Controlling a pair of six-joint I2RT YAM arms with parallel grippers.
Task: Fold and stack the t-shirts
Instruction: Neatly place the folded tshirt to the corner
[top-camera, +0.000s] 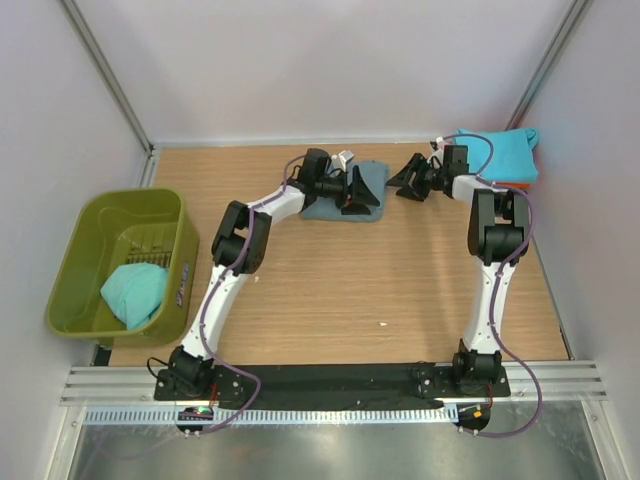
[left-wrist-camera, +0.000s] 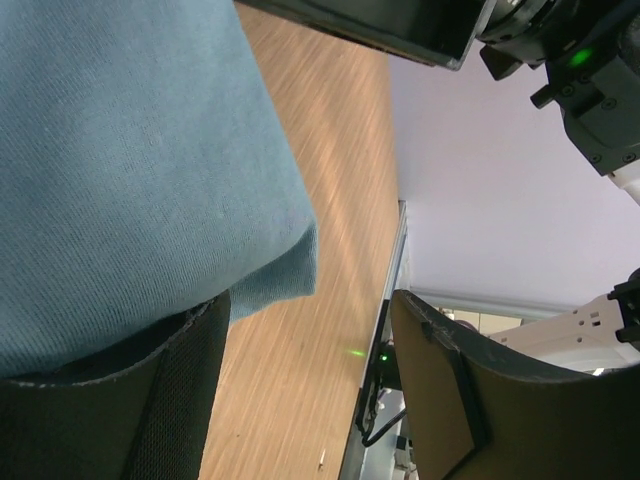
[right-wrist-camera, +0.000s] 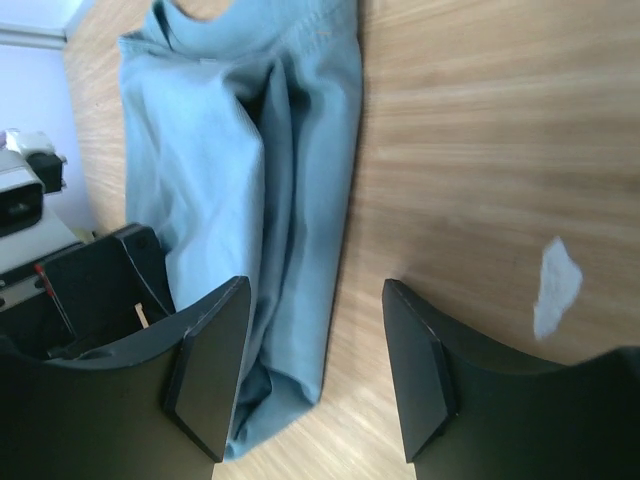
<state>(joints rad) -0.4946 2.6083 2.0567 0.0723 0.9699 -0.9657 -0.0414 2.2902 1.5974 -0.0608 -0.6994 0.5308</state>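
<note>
A slate blue-grey t-shirt (top-camera: 335, 205) lies folded on the wooden table at the back centre. My left gripper (top-camera: 358, 190) is over its right part and open. In the left wrist view the cloth (left-wrist-camera: 130, 160) drapes over one finger (left-wrist-camera: 150, 400), and only bare wood shows between the jaws (left-wrist-camera: 310, 390). My right gripper (top-camera: 410, 180) hovers just right of the shirt, open. Its wrist view shows the shirt's folded edge (right-wrist-camera: 260, 170) beside one finger (right-wrist-camera: 212, 370), with nothing gripped (right-wrist-camera: 315, 370). A turquoise t-shirt (top-camera: 500, 152) lies on an orange one (top-camera: 510, 186) at the back right.
An olive-green tub (top-camera: 90, 240) stands at the left edge with another turquoise t-shirt (top-camera: 135, 292) inside. A small white fleck (right-wrist-camera: 557, 285) lies on the wood near my right gripper. White walls close the table at the back and sides.
</note>
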